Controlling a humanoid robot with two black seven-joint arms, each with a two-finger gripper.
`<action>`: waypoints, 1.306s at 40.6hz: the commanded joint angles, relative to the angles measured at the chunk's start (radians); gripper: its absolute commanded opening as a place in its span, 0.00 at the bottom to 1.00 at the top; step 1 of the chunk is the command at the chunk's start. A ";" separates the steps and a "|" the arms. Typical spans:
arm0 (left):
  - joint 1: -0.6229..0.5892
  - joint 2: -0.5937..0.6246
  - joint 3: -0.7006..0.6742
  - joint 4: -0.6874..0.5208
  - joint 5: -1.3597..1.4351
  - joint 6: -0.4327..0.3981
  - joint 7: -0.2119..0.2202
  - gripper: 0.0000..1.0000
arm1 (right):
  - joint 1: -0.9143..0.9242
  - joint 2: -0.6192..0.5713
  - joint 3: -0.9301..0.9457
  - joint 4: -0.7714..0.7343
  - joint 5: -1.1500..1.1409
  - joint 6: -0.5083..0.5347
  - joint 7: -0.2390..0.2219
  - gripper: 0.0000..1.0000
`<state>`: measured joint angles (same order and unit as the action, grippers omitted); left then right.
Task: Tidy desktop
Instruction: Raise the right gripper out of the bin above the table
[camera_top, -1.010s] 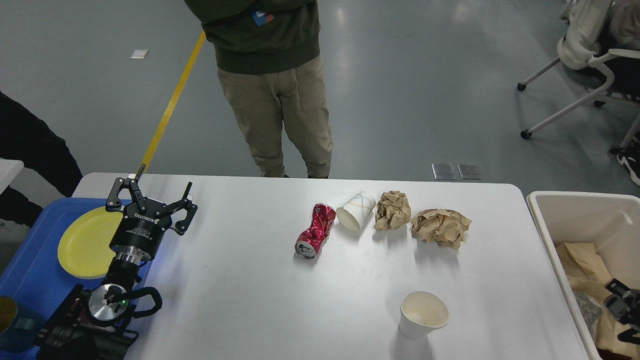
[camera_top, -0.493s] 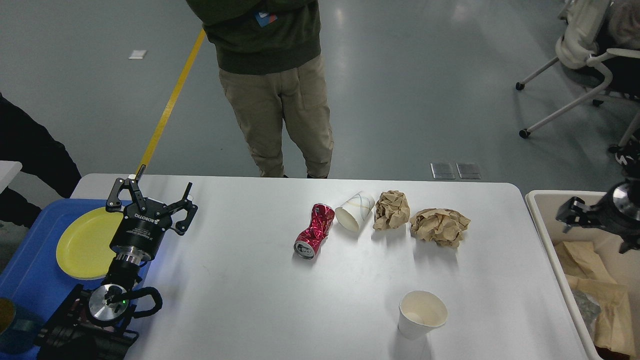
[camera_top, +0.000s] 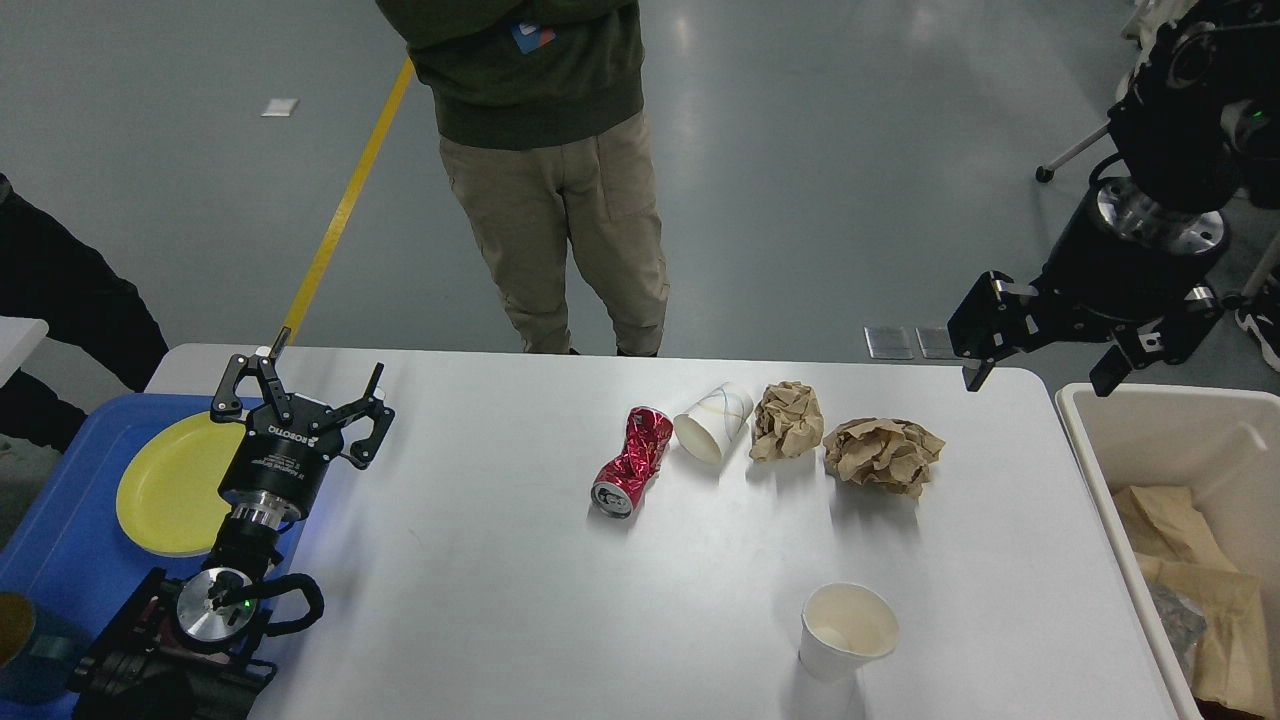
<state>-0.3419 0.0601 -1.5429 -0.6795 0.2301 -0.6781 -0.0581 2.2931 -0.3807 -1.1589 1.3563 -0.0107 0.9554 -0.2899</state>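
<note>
The desktop (camera_top: 480, 600) fills the lower middle of the head view, a broad white slab with rounded corners, smooth and rigid — nothing to grip on it, only things to lift off it. Judging by that finish, light litter will likely slide rather than stay put when nudged. To its right, just beside the edge, stands a beige bin (camera_top: 1085, 450) with brown paper already inside; to its left a blue tray (camera_top: 60, 560) carries a yellow plate (camera_top: 170, 480).

The right gripper (camera_top: 1035, 365) hangs above the table's far right corner, fingers spread, holding nothing. The left gripper (camera_top: 300, 405) rests near the left edge, jaws wide apart and empty too.

Across the middle lies a row of rubbish. The larger paper wad (camera_top: 882, 455) is soft and very light; a pinch across its bulk should hold. Beside it is a smaller paper wad (camera_top: 786, 420), much the same. An upright white cup (camera_top: 845, 630) stands near the front edge — thin-walled, easily crushed or tipped, best taken at the rim. A patterned cup (camera_top: 712, 423) lies on its side, touching or nearly touching a crushed red can (camera_top: 632, 460), stiff, slick, and light.
</note>
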 joint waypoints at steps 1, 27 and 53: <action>0.000 0.000 0.000 0.000 0.000 0.000 0.000 0.96 | 0.135 0.006 0.001 0.164 0.014 -0.035 0.003 1.00; 0.000 0.000 0.000 0.000 0.000 -0.001 0.001 0.96 | 0.177 0.100 -0.065 0.287 0.005 -0.234 0.158 1.00; 0.000 0.000 0.001 0.000 0.000 -0.001 0.001 0.96 | -0.607 0.118 0.011 -0.361 0.231 -0.475 0.143 1.00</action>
<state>-0.3421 0.0583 -1.5422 -0.6796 0.2301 -0.6783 -0.0572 1.8296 -0.2628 -1.1597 1.1337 0.1625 0.4841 -0.1432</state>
